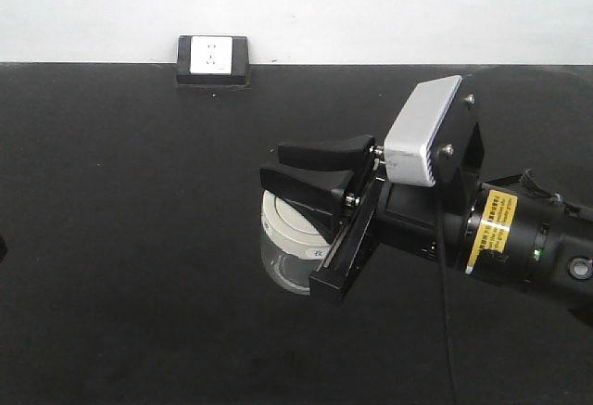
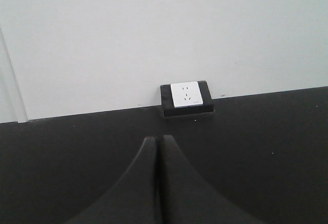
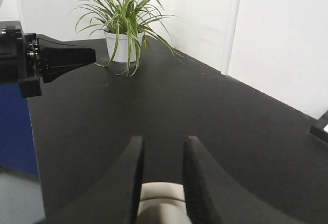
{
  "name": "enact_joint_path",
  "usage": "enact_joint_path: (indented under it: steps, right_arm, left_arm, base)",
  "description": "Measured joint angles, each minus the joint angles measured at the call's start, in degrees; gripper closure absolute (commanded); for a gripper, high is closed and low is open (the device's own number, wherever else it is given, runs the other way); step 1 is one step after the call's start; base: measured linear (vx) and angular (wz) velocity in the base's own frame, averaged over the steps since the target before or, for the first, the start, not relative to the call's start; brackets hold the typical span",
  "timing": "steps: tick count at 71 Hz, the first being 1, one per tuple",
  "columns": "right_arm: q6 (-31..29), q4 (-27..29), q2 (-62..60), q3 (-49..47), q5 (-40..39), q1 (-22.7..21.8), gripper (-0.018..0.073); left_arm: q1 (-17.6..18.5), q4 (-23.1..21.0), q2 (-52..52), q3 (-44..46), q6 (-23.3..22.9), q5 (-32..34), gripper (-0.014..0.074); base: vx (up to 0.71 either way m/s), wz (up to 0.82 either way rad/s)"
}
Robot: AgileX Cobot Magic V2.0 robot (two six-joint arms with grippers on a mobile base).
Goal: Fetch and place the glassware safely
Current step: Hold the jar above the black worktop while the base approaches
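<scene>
The glass jar is held up over the middle of the table. My right claw lies at its 3 o'clock, fingers slightly parted astride the cream lid; it grips the jar. My left claw is pressed together. A wall socket sits at 11 o'clock.

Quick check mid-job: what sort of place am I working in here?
Probably an indoor office or lab room: a black tabletop against a plain white wall, a socket at its back edge, and a potted plant at one end.
</scene>
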State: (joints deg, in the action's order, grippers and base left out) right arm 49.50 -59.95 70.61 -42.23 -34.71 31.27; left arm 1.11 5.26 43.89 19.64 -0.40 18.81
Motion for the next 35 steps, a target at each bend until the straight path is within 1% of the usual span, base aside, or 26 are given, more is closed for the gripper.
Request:
enact_joint_path:
  steps: [35]
  right_arm:
    - [0.0, 0.0, 0.0, 0.0, 0.0, 0.0, 0.0559]
  left_arm:
    - [0.0, 0.0, 0.0, 0.0, 0.0, 0.0, 0.0603]
  base:
    - [0.00, 0.00]
